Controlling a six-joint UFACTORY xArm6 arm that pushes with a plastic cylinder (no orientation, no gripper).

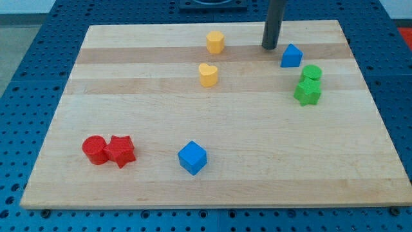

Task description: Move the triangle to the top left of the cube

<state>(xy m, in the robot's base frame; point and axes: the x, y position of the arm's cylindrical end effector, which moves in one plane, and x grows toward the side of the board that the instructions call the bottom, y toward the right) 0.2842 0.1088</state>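
Observation:
A blue triangle block (291, 56) lies near the view's top right of the wooden board (129, 90). A blue cube (192, 158) sits near the view's bottom centre, far from the triangle. My tip (270, 47) rests on the board just to the left of and slightly above the blue triangle, close to it; I cannot tell whether they touch.
A yellow hexagon-like block (215, 42) and a yellow heart (208, 75) lie at top centre. A green cylinder (311, 73) and a green star (308, 91) sit right of the triangle. A red cylinder (94, 149) and a red star (120, 151) lie at bottom left.

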